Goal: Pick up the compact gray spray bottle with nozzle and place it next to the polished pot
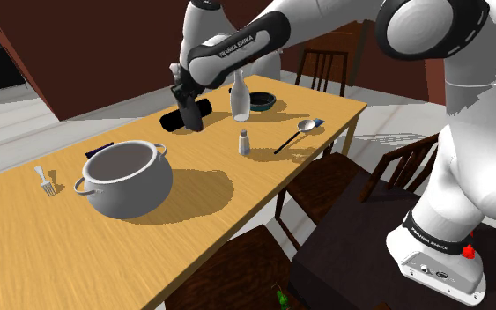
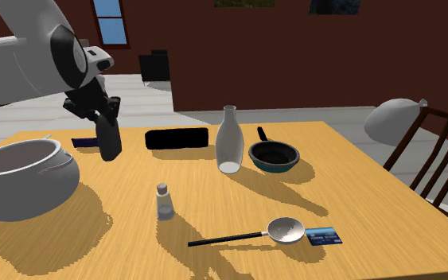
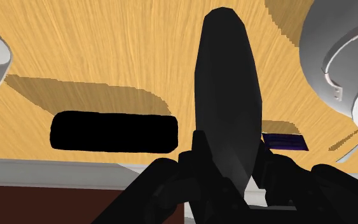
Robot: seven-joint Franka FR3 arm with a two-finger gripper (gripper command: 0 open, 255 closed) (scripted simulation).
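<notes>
The gripper (image 2: pixel 103 118) is clamped on the dark spray bottle (image 2: pixel 108 143), hiding its nozzle end (long axis near upright, base downward), over the table (image 2: pixel 357 183) between the pot (image 2: pixel 19 179) and a black block (image 2: pixel 176 138).

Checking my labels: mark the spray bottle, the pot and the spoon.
dark spray bottle (image 2: pixel 108 143), second exterior view, middle of its body.
pot (image 1: pixel 129 192), shoulder view, its outer wall.
spoon (image 2: pixel 286 231), second exterior view, its bowl.
</notes>
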